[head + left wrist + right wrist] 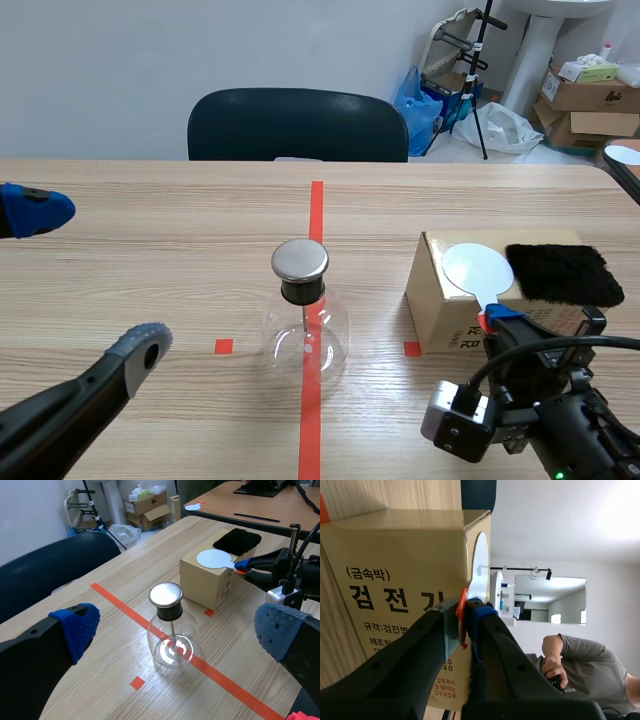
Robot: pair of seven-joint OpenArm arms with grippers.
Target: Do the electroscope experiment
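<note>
Progress looks early in the scene view: the right gripper (pixel 500 318) clamps the orange handle (pixel 484 321) of a flat white disc (pixel 477 268) on the cardboard box (pixel 440 305) beside a fuzzy black cloth (pixel 560 273), apart from the round glass flask (pixel 306 335) mid-table. Left wrist view: the left gripper (pixel 175 630) gapes empty, short of the flask's metal cap (pixel 166 594). Right wrist view: both pads (pixel 480 615) pinch the thin handle; rubbing seems yet to come.

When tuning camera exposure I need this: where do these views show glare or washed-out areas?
Left wrist view: bright ring-shaped glare low on the round clear glass flask with a metal cap. Right wrist view: the white background is washed out, while the print on the tan cardboard box reads sharply. Scene view: even light, faint reflections in the flask.
</note>
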